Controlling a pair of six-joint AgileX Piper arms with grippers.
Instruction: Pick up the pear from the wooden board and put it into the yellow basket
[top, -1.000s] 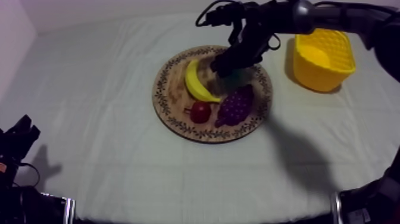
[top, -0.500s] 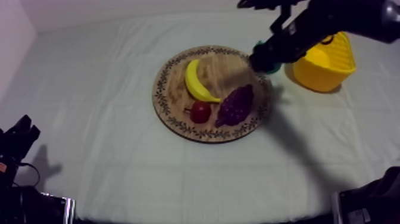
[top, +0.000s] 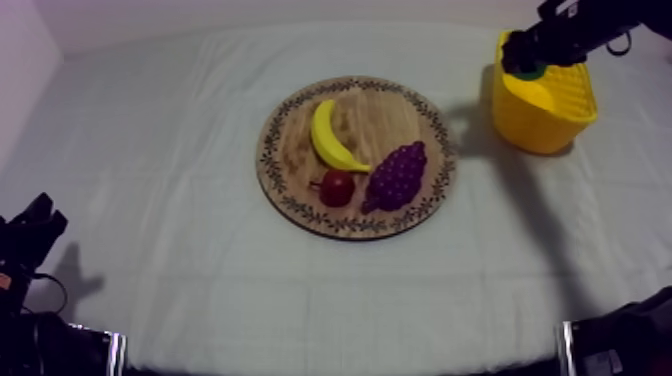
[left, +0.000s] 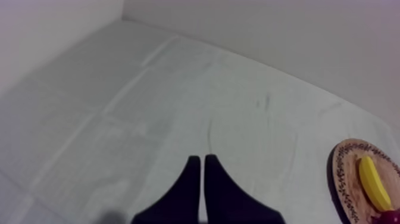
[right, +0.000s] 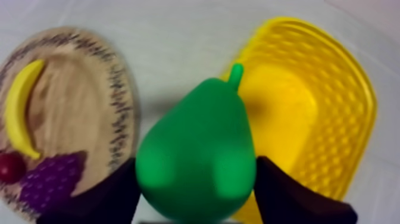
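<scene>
Three toy fruits lie on the round wooden board (top: 283, 190): a banana (top: 330, 137) across its middle, a bunch of grapes (top: 398, 176) just beside the banana's lower tip, and a small red fruit (top: 336, 187) between the two, close against the grapes. None overhangs the board's patterned rim.

The pear (right: 199, 155) is off the board. It hangs in the air over the rim of the yellow basket (top: 548, 110) on the side facing the board, its stem pointing toward the basket's hollow. The basket stands upright on the cloth (top: 200, 290), beside the board on the right arm's side and clear of the board's rim.

The right gripper (top: 522, 50) has the pear pinched: its two black fingers (right: 286, 193) press against the fruit's wide lower body, one on each flank.

The left gripper (left: 199, 162) sits over bare cloth, well apart from the board on the side away from the basket. Its fingers lie pressed together in a narrow wedge with nothing between them.
</scene>
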